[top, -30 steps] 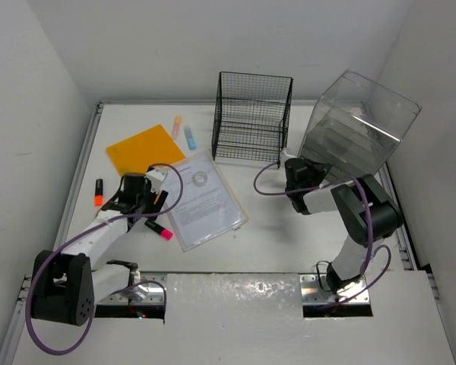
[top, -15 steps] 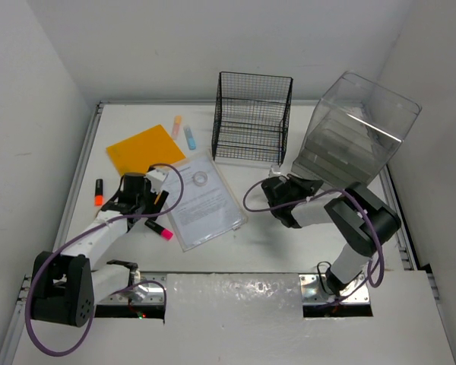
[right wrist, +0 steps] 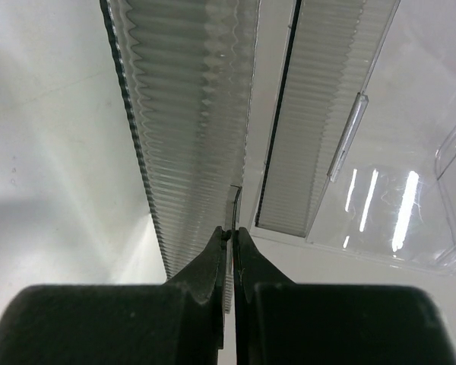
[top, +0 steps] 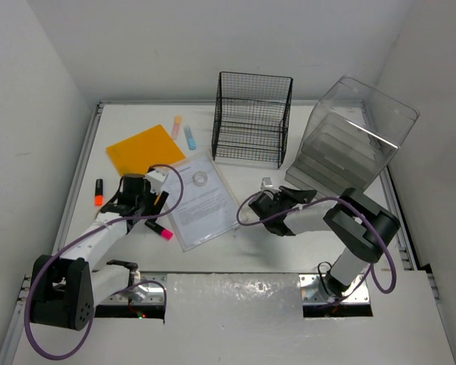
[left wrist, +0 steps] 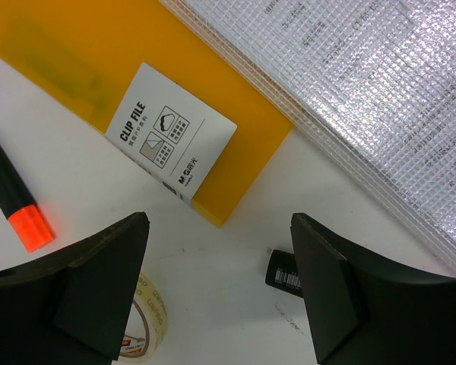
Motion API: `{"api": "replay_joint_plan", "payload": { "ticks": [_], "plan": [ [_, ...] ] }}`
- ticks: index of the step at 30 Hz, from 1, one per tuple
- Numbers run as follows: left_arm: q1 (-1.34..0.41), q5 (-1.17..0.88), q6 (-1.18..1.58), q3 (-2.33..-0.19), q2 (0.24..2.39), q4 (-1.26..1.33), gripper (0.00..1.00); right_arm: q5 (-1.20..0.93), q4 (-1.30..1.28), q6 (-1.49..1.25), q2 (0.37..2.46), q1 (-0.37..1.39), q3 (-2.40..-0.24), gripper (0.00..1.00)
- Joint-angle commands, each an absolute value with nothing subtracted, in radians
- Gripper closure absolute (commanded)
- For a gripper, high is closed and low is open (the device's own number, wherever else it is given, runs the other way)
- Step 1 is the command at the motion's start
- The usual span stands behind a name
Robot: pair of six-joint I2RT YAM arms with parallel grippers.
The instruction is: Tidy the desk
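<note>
- The desk [top: 266, 243], a white tabletop edged with metal rails, carries everything here; the black wire rack [top: 252, 118] stands at its far middle and serves as the reference for all places below
- A clear drawer box [top: 353, 141] sits just right of the rack, ribbed drawer fronts facing the arms
- The right gripper [right wrist: 229, 232] is nearer than the rack and slightly to its right, aimed at those drawer fronts; its fingers are pressed together on the thin clear handle of a drawer
- An orange folder [top: 146, 148] lies flat to the left of the rack, with a white "CLIP FILE" label at its near corner
- A mesh pouch [top: 205, 199] holding printed sheets lies nearer than the rack, overlapping the folder's edge; a tape roll [top: 201, 179] rests on it
- A pale orange highlighter [top: 176, 125] and a blue highlighter [top: 190, 138] lie side by side just left of the rack
- The left gripper [left wrist: 218, 224] hangs well left of the rack and nearer, over the folder's labelled corner, fingers spread wide and gripping nothing
- A second tape roll [left wrist: 148, 323] lies by that gripper's left finger
- An orange marker [top: 99, 192] lies farthest left of the rack
- A pink highlighter [top: 161, 231] lies nearer than the left gripper
</note>
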State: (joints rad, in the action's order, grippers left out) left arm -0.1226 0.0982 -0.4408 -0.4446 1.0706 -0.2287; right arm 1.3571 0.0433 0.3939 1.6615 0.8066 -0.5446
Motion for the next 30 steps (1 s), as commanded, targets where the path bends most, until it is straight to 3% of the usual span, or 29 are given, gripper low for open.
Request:
{"api": "replay_joint_plan", "payload": {
  "ticks": [1,3,6,11,13,18,25,30],
  "plan": [
    [-0.110,0.087,-0.448,-0.442,1.043,-0.204,0.26,1.342,-0.041,0.298,1.641,0.821,-0.575,1.00],
    [-0.110,0.090,-0.446,-0.442,1.042,-0.206,0.26,1.344,-0.058,0.288,1.626,0.821,-0.583,1.00],
    [-0.110,0.092,-0.446,-0.442,1.043,-0.204,0.26,1.330,-0.060,0.284,1.599,0.821,-0.580,0.90],
    [-0.110,0.092,-0.446,-0.440,1.046,-0.204,0.26,1.264,-0.089,0.250,1.513,0.828,-0.589,0.57],
    [-0.110,0.094,-0.446,-0.442,1.048,-0.204,0.26,1.243,-0.092,0.245,1.471,0.834,-0.592,0.48],
    [-0.110,0.095,-0.445,-0.442,1.048,-0.202,0.26,1.119,-0.118,0.221,1.370,0.845,-0.603,0.37],
    [-0.110,0.097,-0.445,-0.443,1.052,-0.202,0.26,0.795,-0.138,0.144,1.171,0.854,-0.618,0.22],
    [-0.110,0.101,-0.443,-0.442,1.057,-0.201,0.26,0.471,-0.091,0.081,1.075,0.854,-0.635,0.18]
  ]
}}
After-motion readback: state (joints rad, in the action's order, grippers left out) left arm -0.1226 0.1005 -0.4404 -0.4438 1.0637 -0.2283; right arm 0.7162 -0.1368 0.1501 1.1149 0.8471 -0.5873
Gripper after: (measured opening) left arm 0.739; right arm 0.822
